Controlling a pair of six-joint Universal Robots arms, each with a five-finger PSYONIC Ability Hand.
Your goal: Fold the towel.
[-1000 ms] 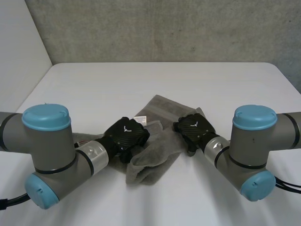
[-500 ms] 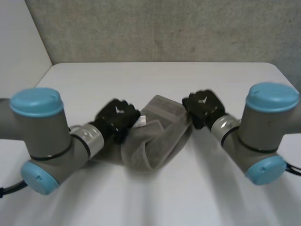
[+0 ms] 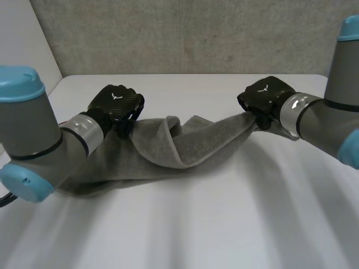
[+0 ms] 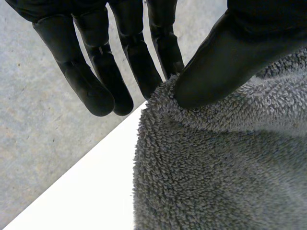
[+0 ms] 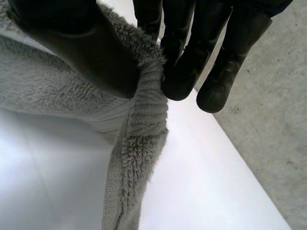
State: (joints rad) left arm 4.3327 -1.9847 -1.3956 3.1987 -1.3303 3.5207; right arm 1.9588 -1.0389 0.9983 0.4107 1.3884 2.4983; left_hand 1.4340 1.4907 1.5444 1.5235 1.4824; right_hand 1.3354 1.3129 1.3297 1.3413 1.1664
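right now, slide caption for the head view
Left hand and right hand each pinch one end of the grey towel.

In the head view the towel [image 3: 190, 145] passes under the left arm [image 3: 39, 140], so its end there is hidden. The backs of the left hand [image 3: 115, 103] and right hand [image 3: 265, 95] cover their own fingers. Both the left arm and the right arm [image 3: 325, 120] run off the picture's edges. In the left wrist view the left thumb [image 4: 230, 52] covers the towel edge it pinches. In the right wrist view the right thumb [image 5: 81, 48] hides the pinched corner, and the cloth is cut off beyond.
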